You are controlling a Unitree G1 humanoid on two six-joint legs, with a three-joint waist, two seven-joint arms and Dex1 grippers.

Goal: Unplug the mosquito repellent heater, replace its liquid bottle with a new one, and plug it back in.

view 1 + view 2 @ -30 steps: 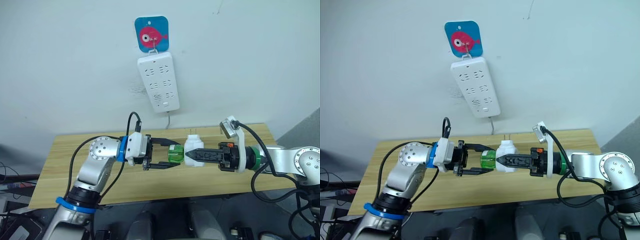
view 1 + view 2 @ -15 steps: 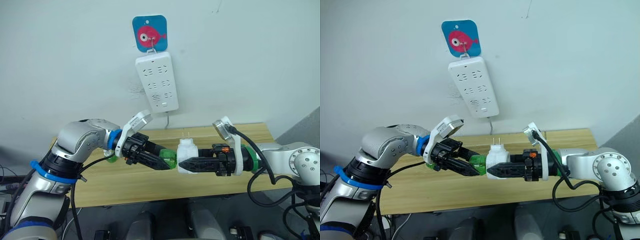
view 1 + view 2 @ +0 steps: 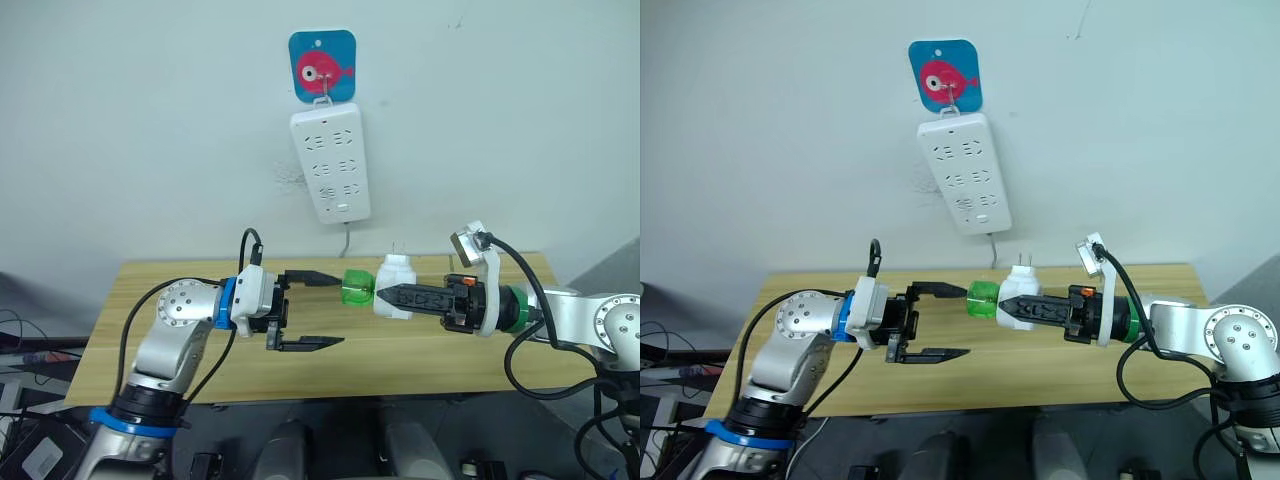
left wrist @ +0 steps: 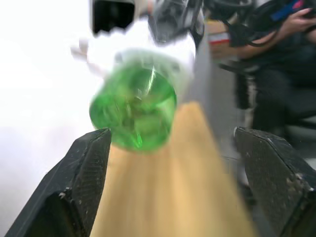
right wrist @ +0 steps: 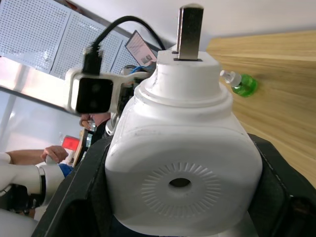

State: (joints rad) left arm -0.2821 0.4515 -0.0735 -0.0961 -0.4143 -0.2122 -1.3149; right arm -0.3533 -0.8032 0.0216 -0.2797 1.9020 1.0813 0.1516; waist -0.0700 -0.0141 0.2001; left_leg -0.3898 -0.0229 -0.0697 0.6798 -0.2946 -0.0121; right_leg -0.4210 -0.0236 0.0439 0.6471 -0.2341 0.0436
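- Gripping mosquito repellent heater (image 3: pixel 394 287) in right claw (image 3: pixel 385 294), prongs up, above bench (image 3: pixel 150 330).
- Left claw (image 3: pixel 330 309) spread wide; green bottle (image 3: pixel 355 286) just ahead, near upper finger.
- Centre first, then clench squarely and twist.

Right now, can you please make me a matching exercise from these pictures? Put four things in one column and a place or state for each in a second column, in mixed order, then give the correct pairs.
Things:
1. mosquito repellent heater
2. green bottle
3. left hand
4. power strip

Places or states:
A. hangs on the wall under a fish picture
B. open, holding nothing
C. gripped by the right hand, prongs pointing up
D. sticks out sideways from the heater, toward the left hand

Pairs: 1-C, 2-D, 3-B, 4-A
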